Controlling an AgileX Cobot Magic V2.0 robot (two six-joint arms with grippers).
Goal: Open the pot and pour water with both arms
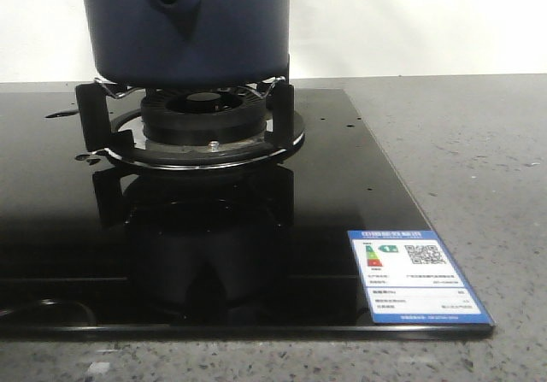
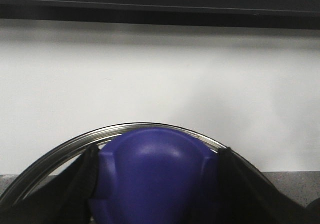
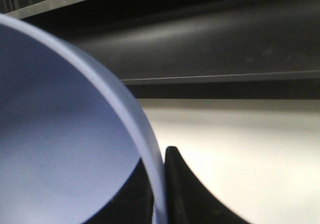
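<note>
The pot [image 1: 192, 27] stands upright on the black burner support [image 1: 205, 121] at the far left-centre of the glossy black cooktop [image 1: 342, 194], which lies on the grey speckled counter [image 1: 479, 143]; its rounded handle lug with the small dark hole faces the near side, and its upper part runs out of the front view, so no arm shows there. In the left wrist view the left hand [image 2: 155, 184] has its two dark fingers [image 2: 82, 179] pressed against either side of a rounded blue knob [image 2: 152, 174], with a curved metal rim [image 2: 60, 151] arcing behind it; I judge this to be the lid's knob, clamped. In the right wrist view the right hand [image 3: 160, 194] straddles the thin rim of a lighter blue vessel [image 3: 55, 134], one dark finger [image 3: 182, 184] showing outside the wall, apparently gripping that rim. The pouring move turns on the vessel's height and direction relative to the pot's mouth, which these views do not show, nor whether the lid is off.
</note>
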